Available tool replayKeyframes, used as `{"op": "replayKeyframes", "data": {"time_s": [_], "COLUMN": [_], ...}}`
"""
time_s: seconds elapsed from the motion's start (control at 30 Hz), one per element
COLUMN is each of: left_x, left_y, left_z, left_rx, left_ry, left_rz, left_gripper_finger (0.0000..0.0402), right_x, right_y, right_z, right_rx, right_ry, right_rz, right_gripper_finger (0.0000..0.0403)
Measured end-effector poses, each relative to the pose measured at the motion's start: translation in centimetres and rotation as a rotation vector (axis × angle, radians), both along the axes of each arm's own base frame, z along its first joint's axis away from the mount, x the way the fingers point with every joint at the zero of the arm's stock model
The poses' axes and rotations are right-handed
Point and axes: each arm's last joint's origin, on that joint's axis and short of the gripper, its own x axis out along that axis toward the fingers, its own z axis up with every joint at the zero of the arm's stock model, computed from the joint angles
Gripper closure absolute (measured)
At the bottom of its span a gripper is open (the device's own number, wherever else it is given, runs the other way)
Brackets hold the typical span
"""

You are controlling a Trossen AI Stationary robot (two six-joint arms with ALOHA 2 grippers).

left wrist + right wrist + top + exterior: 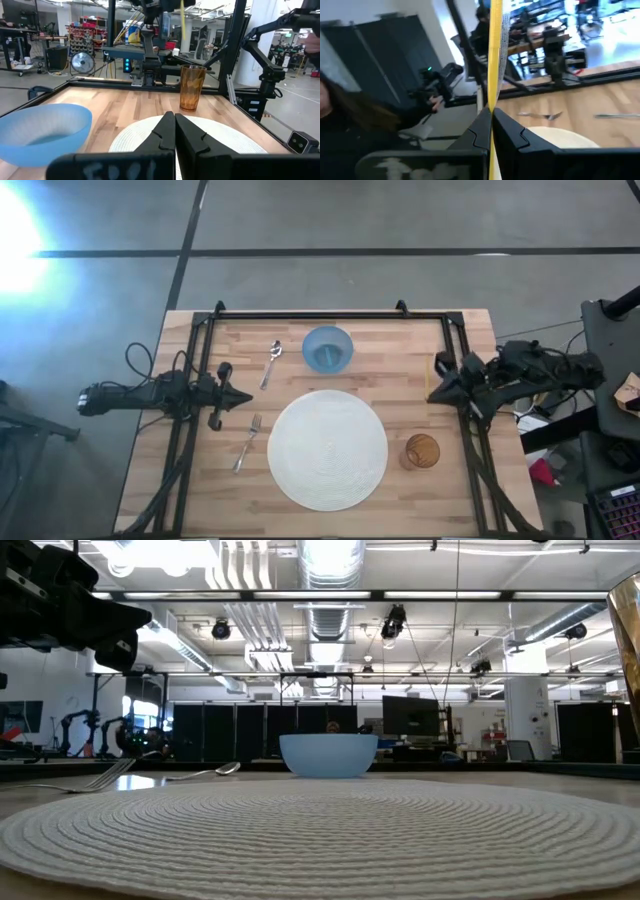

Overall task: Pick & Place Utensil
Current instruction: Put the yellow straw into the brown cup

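My right gripper (433, 388) hangs above the table's right edge, pointing level toward the left, shut on a thin yellow utensil (495, 55) with a silver part (505, 30). A fork (247, 442) lies left of the round white placemat (327, 450), and a spoon (273, 363) lies left of the blue bowl (328, 348). An amber cup (421, 451) stands right of the placemat. My left gripper (246, 395) waits shut at the left edge, pointing level at the placemat (225, 135). My right gripper pinches the yellow utensil between its two fingertips (482, 120), on the yellow stretch (493, 100). The fingers come level from the table's right side and lie across the utensil. It runs upright through the hold in the right wrist view, lifted clear of the table.
A black frame (330, 314) runs along the table's far edge and down both sides. Bare wood shows between the bowl and the right gripper (400, 370). In the room beyond the table, a person (350, 125) shows in the right wrist view.
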Motion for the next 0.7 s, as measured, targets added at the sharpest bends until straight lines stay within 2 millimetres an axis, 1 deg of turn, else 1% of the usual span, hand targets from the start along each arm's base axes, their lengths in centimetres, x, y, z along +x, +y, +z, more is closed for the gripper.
{"op": "replayKeyframes", "data": {"time_s": [0.13, 0.33, 0.43, 0.7], "left_x": [0.0, 0.0, 0.0, 0.0], "left_y": [0.0, 0.0, 0.0, 0.0], "left_z": [0.0, 0.0, 0.0, 0.0], "left_rx": [0.000, 0.000, 0.000, 0.000], "left_ry": [0.000, 0.000, 0.000, 0.000], "left_rz": [0.000, 0.000, 0.000, 0.000], "left_gripper_finger": [0.0401, 0.0401, 0.0401, 0.0401], "right_x": [0.5, 0.8, 1.0, 1.5], "right_y": [0.9, 2.2, 2.8, 3.7], "right_z": [-1.1, -3.1, -3.9, -6.5], "right_rx": [0.006, -0.010, -0.022, -0.081], "right_ry": [-0.038, -0.026, -0.046, -0.042], "right_rz": [0.064, 0.161, 0.199, 0.236], "right_gripper_finger": [0.0395, 0.0395, 0.0395, 0.0395]}}
